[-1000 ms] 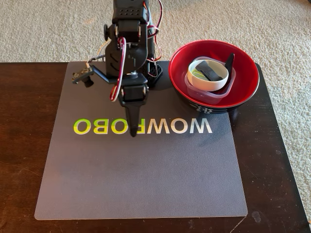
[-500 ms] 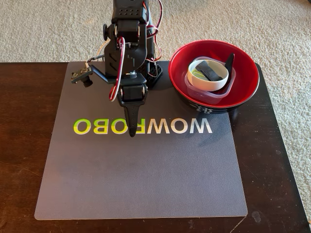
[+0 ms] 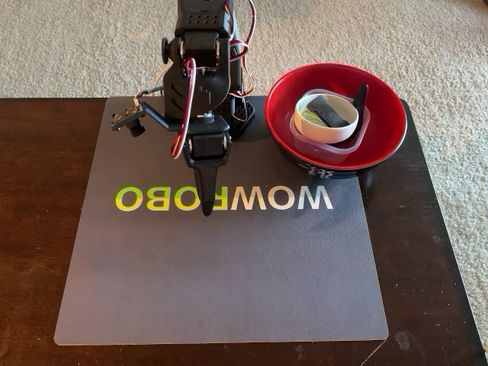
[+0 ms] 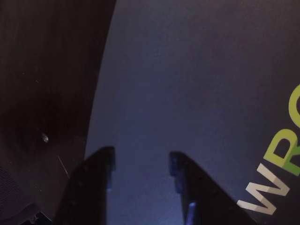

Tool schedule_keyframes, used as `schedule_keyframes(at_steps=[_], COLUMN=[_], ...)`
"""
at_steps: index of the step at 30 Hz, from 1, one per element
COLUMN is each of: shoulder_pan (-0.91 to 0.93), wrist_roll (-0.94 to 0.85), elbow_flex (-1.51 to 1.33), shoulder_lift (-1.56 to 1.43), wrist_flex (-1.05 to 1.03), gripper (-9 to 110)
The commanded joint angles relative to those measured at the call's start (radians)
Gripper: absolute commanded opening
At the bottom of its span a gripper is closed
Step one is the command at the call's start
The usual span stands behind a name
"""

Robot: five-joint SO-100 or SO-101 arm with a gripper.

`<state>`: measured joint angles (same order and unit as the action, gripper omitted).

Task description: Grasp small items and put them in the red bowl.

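1. Nearest the camera in the fixed view, a grey mat (image 3: 221, 282) is spread on a dark wooden table (image 3: 38, 252); the upside-down lettering "WOWROBO" (image 3: 223, 198) is printed across it.
2. Above that lettering the gripper (image 3: 207, 207) is pointed down at the mat. In the wrist view the gripper (image 4: 140, 161) is seen with its jaws parted by a clear gap, and nothing is held between them; only bare mat is seen in the gap.
3. Behind it, the black arm (image 3: 200, 69) is folded over its base at the mat's far edge.
4. To the right in the fixed view, the red bowl (image 3: 385, 126) is set at the mat's far right corner.
5. Inside the bowl a clear square tub (image 3: 324, 149) is seen, with a small white dish (image 3: 326, 126) in it.
6. A black clip piece (image 3: 329, 116) is laid in the dish, another (image 3: 360, 95) is leaned at its rim, and something yellow-green (image 3: 306, 114) is glimpsed inside.
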<state>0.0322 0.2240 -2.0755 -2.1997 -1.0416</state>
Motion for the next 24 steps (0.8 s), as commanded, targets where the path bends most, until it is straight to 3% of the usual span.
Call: schedule_keyframes(at_steps=[1,24], shoulder_pan=[-0.009,-0.003], wrist_roll=[0.005,0.020], elbow_flex=[0.006,0.014], shoulder_lift=[-0.020,0.006], wrist_flex=[0.015,0.021], gripper=[16,16])
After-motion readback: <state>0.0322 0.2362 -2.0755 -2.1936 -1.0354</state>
